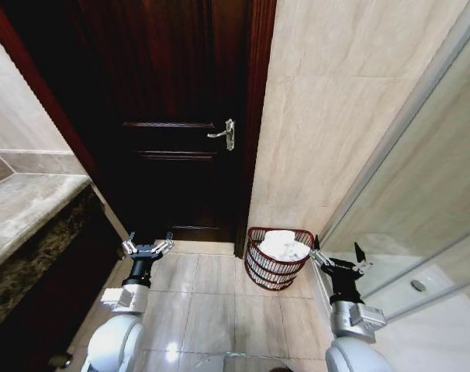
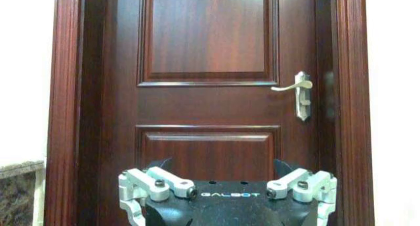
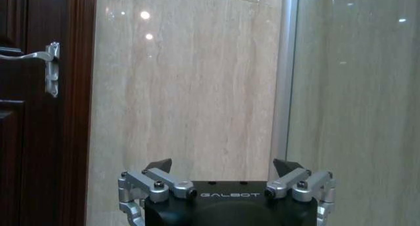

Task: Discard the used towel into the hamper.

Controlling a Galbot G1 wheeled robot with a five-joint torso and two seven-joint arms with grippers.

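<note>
White towel already sitting in reddish-brown wire hamper, lower centre.
Left gripper and right gripper both wide open, holding nothing.

The hamper is dark reddish-brown open-weave wire with a rounded rim, and the towel in it is soft white cloth, rumpled. The door is dark polished wood with a mild sheen and a bright metal handle, the wall and floor are smooth glossy beige stone tiles that mirror the lights, and the surface is speckled stone. The left tool and right tool have matt black bodies with silvery brushed-metal links and dark fingertips, beside a smooth glass panel in a metal frame.
</note>
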